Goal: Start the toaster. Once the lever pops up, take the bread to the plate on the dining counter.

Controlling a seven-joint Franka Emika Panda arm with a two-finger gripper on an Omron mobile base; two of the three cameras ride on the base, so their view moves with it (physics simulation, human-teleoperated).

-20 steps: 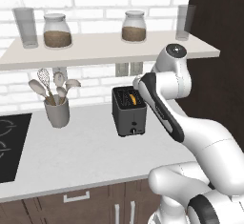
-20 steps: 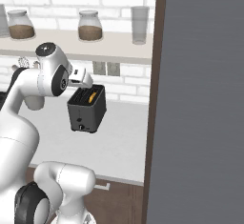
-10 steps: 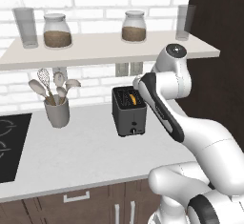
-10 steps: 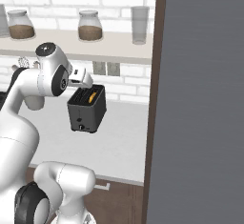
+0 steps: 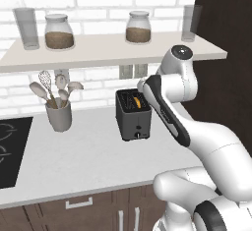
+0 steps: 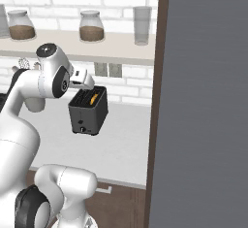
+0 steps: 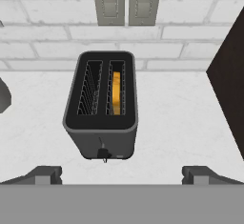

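The dark grey toaster (image 5: pixel 134 118) (image 6: pixel 88 113) (image 7: pixel 101 123) stands on the white kitchen counter against the brick wall. The bread (image 7: pixel 116 93) (image 5: pixel 137 102) (image 6: pixel 93 97) sits deep in one slot, its orange crust edge showing; the other slot is empty. A small lever and knob (image 7: pixel 103 152) sit low on the toaster's front. My gripper (image 7: pixel 122 173) (image 6: pixel 85 80) hovers open above the toaster, touching nothing and with nothing between its fingers. The plate and the dining counter are out of view.
A pale utensil crock (image 5: pixel 59 114) stands left of the toaster, with a black cooktop (image 5: pixel 10 149) further left. A shelf (image 5: pixel 98 50) with jars and glasses hangs above. A tall dark panel (image 6: pixel 203 101) closes the right side. Wall outlets (image 7: pixel 126 1) sit behind the toaster.
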